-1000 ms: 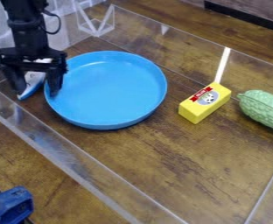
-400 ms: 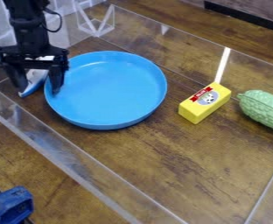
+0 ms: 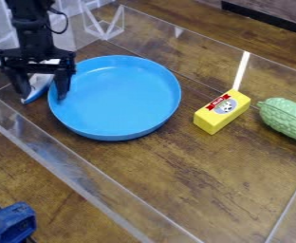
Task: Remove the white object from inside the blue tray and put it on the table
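The blue tray (image 3: 119, 97) lies on the dark wood table (image 3: 176, 180), left of centre. My gripper (image 3: 38, 88) hangs at the tray's left rim, pointing down, its black fingers (image 3: 62, 87) spread open. Between them lies the white object (image 3: 34, 94), a small white piece with blue trim, resting on the table just outside the rim. The fingers straddle it without closing on it. Nothing shows inside the tray.
A yellow box with a red label stands right of the tray. A green bumpy vegetable (image 3: 290, 118) lies at the far right. Clear low walls (image 3: 62, 161) edge the table. A blue object (image 3: 9, 226) sits at the bottom left.
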Controlling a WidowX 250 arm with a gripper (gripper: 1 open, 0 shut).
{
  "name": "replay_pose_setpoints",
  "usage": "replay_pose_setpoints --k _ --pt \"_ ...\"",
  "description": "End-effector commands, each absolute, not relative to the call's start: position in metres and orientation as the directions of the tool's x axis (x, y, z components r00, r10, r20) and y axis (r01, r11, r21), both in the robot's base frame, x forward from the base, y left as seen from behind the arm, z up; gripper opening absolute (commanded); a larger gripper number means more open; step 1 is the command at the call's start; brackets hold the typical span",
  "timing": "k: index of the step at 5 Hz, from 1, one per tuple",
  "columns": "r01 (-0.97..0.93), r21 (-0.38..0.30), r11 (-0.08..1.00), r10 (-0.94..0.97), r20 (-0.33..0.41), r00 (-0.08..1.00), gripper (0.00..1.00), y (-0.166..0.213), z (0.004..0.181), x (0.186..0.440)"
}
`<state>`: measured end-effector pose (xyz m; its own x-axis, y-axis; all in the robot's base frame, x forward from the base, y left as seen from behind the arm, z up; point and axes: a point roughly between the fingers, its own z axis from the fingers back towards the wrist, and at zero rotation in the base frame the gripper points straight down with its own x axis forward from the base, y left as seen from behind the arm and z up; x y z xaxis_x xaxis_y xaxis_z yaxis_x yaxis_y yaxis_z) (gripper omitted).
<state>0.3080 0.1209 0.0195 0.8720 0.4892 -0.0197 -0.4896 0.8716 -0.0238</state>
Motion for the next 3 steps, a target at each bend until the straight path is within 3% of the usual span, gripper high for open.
replay_pose_setpoints --k 1,3 --pt "-0.543 -0.021 0.839 0.539 -0.095 0.837 1.0 0.124 -0.007 0.298" --pt "-0.52 -0.041 0.853 0.516 -0.08 0.853 1.0 0.101 -0.01 0.312"
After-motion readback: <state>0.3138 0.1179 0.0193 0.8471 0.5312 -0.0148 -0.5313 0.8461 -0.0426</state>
